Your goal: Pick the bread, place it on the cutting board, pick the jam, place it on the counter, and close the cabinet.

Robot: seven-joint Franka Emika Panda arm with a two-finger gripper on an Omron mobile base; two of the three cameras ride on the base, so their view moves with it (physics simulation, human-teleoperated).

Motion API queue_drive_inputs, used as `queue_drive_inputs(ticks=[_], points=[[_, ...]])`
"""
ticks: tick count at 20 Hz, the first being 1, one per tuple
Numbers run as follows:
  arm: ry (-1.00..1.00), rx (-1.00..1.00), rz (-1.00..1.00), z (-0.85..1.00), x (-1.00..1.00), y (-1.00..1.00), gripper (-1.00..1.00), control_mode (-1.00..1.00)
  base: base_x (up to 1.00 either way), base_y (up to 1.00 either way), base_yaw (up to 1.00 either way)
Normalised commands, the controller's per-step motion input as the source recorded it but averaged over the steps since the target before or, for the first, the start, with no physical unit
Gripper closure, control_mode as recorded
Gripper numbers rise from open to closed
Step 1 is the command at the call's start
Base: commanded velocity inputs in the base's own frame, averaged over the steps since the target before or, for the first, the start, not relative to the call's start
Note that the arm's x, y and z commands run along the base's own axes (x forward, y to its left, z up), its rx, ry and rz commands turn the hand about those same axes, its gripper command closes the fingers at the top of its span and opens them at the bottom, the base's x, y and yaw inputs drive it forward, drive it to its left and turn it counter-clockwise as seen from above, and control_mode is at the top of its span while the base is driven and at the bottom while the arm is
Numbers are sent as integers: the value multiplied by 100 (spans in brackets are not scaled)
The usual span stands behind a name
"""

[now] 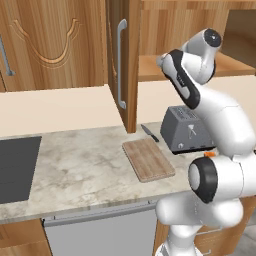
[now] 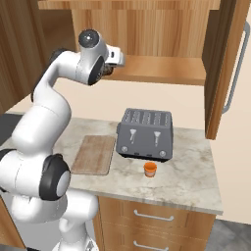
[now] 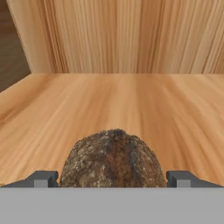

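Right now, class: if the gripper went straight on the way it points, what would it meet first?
The bread. In the hand view it sits on the cabinet shelf directly ahead of the open gripper, between its two fingertips. The back wall lies beyond; how near the bread is remains unclear.

I can read no text, label, brand or number anywhere here, not on the toaster [image 2: 143, 134] nor the jam [image 2: 150, 169].
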Motion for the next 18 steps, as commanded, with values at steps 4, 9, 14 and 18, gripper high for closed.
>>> queue_drive_inputs(ticks=[4,9,14,18], points=[[0,0,0,0,-78,0,100,-100,0,0,0],[7,0,0,0,-72,0,100,-100,0,0,0],[6,0,0,-2,-60,0,100,-100,0,0,0],[8,0,0,-4,-47,0,100,-100,0,0,0]])
